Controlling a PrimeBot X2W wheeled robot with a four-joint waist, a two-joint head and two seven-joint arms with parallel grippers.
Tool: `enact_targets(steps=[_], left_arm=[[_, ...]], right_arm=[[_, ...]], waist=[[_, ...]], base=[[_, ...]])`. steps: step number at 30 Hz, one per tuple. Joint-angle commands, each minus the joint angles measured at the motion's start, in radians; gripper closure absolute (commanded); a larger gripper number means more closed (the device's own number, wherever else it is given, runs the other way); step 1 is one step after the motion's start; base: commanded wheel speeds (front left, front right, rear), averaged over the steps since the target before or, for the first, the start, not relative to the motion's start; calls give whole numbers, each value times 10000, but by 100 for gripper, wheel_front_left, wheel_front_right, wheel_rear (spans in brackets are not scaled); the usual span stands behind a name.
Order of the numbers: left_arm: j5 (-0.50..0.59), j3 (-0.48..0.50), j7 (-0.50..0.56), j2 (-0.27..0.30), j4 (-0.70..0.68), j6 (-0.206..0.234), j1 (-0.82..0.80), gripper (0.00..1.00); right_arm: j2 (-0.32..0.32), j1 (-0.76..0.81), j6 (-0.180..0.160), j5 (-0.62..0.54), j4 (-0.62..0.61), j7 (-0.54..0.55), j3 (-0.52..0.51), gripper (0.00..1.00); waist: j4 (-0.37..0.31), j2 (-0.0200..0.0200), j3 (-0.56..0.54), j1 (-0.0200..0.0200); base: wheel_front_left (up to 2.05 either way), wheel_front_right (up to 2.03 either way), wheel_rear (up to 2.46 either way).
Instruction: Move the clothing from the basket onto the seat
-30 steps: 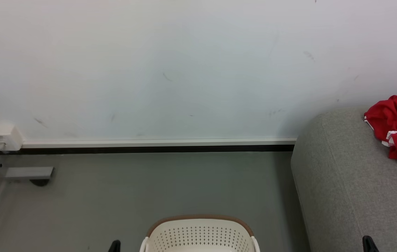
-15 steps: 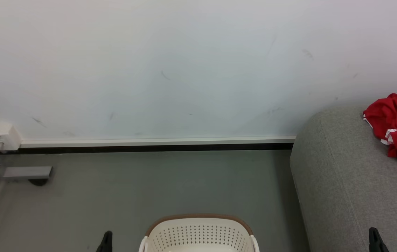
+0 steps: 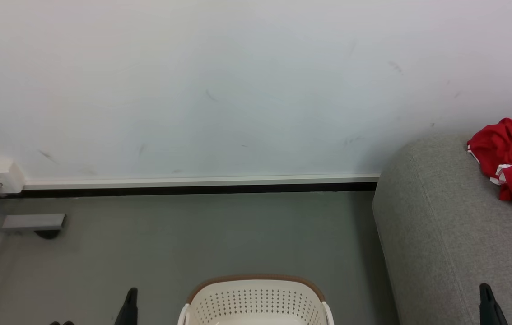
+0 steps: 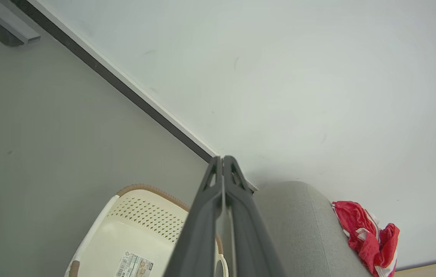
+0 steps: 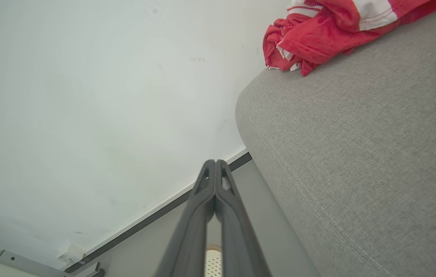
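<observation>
Nearest the camera, both tools have risen a little further into the head view over the past second and drifted apart. The left tool [image 3: 129, 301] sits at about 7 o'clock and the right tool [image 3: 486, 295] at about 5 o'clock. The whole picture has also slid slightly, so part of that shift is the camera's own. Each wrist view shows its pair of dark fingers pressed together to a single point, with nothing between them, so both tools are closed and empty-handed. That looks like arms drawing back after a drop rather than reaching for a new piece. Between them, at 6 o'clock, stands the basket [image 3: 256, 278]. The left wrist view looks into it [image 4: 145, 215] and finds only bare cream floor and a printed sticker [image 4: 135, 265]. The part of the inside that shows holds no fabric, but its near end is cut off, so whether any is left there cannot be told. To the right, from 4 to 3 o'clock, runs the grey seat [image 3: 441, 234], well clear of the basket. On the seat's far end, at 3 o'clock, the red clothing [image 3: 506, 155] lies crumpled, white trim showing, resting on the cushion. Beyond the basket come the grey floor [image 3: 215, 234] and then the white wall [image 3: 238, 90] at 12 o'clock. On this evidence the task seems finished, or nearly so.
</observation>
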Motion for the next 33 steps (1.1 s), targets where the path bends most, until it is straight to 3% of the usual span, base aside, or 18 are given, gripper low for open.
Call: enact_targets(steps=[1, 33], left_arm=[[-262, 87, 71, 37, -184, -33, -253, 100], [-3733, 579, 1057, 61, -549, -68, -656, 100]], right_arm=[[-119, -267, -10, 298, -153, 48, -26, 100], [-155, -915, -15, 4125, -157, 1008, -116, 100]], waist=[[-2, 0, 3, 0], [-110, 0, 133, 0]], base=[[0, 0, 0], [0, 0, 0]])
